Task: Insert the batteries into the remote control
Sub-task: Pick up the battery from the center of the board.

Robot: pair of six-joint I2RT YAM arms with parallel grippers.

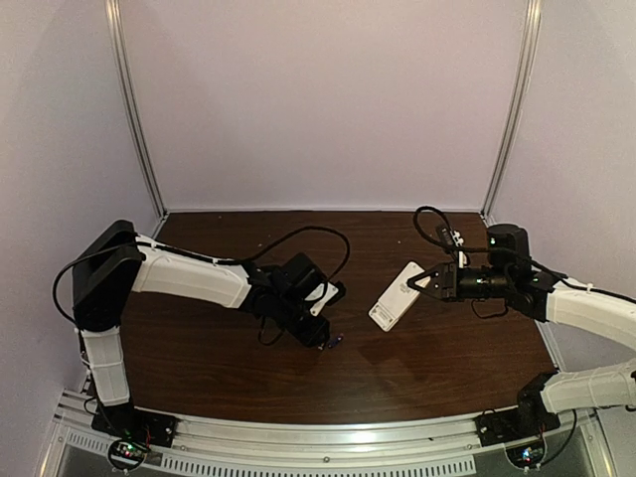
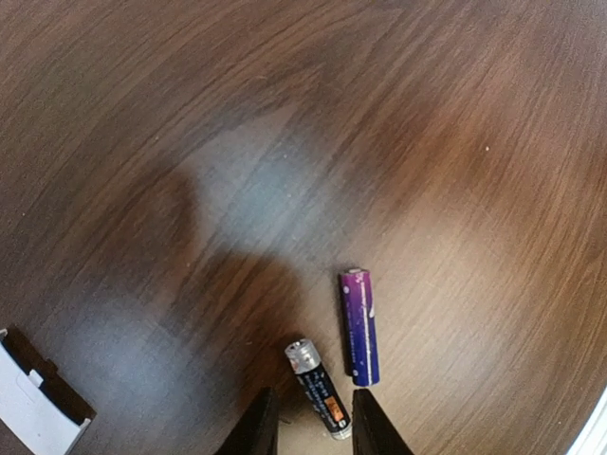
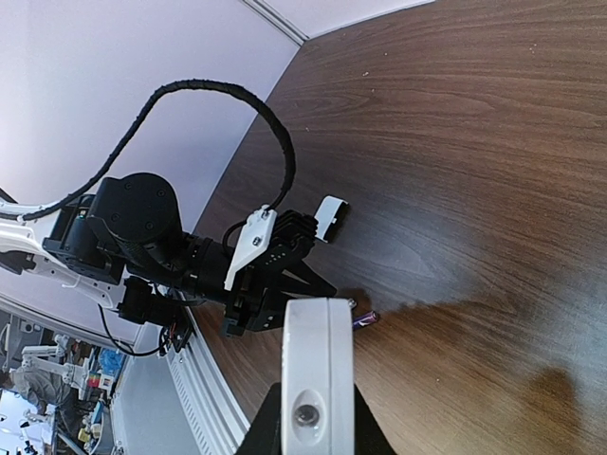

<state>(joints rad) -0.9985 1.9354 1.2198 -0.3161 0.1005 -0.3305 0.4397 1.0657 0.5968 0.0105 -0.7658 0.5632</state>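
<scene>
Two batteries (image 2: 358,327) lie side by side on the dark wooden surface (image 2: 285,142), just touching at neither end that we can see. The left pincer (image 2: 316,412) straddles the darker battery (image 2: 316,379) with its jaws parted, a gap showing on one side, not yet clamped. A white piece (image 2: 33,409) lies well apart at the edge. Across from it, the right pincer (image 1: 425,281) is closed on the remote control (image 1: 396,295), which we see lifted off the surface.
</scene>
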